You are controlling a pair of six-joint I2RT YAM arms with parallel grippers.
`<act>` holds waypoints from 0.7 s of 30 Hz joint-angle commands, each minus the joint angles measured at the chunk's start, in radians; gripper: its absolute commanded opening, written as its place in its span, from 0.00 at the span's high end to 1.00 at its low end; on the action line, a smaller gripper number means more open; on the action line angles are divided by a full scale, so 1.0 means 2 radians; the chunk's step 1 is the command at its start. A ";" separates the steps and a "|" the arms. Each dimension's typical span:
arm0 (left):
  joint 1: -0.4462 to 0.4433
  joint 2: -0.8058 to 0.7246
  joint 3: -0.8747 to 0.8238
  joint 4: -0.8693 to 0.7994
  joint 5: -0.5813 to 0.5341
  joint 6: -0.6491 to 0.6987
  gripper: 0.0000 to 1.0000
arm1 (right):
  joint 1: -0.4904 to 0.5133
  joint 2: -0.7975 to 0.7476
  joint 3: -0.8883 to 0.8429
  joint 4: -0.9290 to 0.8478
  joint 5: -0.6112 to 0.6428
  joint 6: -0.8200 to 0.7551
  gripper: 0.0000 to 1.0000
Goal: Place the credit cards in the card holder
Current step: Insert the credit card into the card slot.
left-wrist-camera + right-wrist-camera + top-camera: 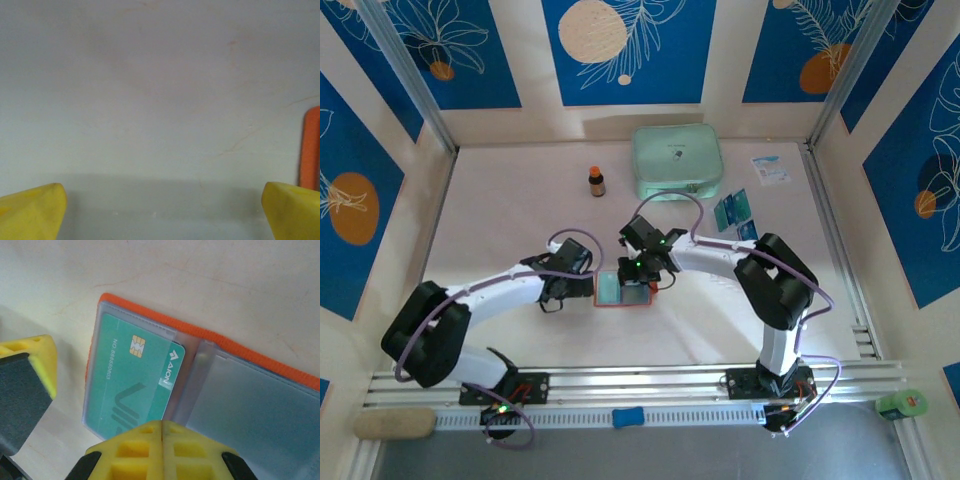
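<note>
- My right claw [161,432] has its yellow tips pressed together with nothing between them. It hovers at the near edge of the open card holder [250,410].
- The card holder lies flat on the worktop [520,210] between the two arms, orange rim up and clear sleeves showing.
- One teal card [130,385] sits in the left sleeve, directly ahead of the right claw's tips. Its long axis points away from them, slightly skewed, and one corner overlaps the sleeve edge by the fold.
- I judge that a push across that long axis would seat it, so the closed tips suit a nudge.
- My left claw [162,212] is spread wide and holds nothing. It is low over the worktop, with the holder's orange edge just off its right finger.
- The spare credit cards [735,212] lie well apart from the holder, beside the green case [677,162] on the right arm's side. That arm is the nearer one for the next pick.
</note>
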 commanded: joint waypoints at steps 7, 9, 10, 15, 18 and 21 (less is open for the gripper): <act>0.005 0.032 -0.005 0.021 0.029 0.013 0.00 | 0.007 0.027 0.006 0.001 -0.009 0.008 1.00; 0.004 0.040 -0.003 0.022 0.032 0.016 0.00 | 0.009 0.032 0.010 0.000 -0.011 0.008 1.00; 0.005 0.043 -0.002 0.023 0.034 0.016 0.00 | 0.009 0.034 0.012 0.000 -0.011 0.008 1.00; 0.005 0.050 -0.003 0.028 0.036 0.016 0.00 | 0.013 0.043 0.022 -0.003 -0.014 0.006 1.00; 0.005 0.051 -0.003 0.029 0.036 0.016 0.00 | 0.015 0.046 0.025 -0.004 -0.016 0.006 1.00; 0.004 0.051 -0.003 0.029 0.036 0.016 0.00 | 0.016 0.048 0.027 -0.004 -0.018 0.005 1.00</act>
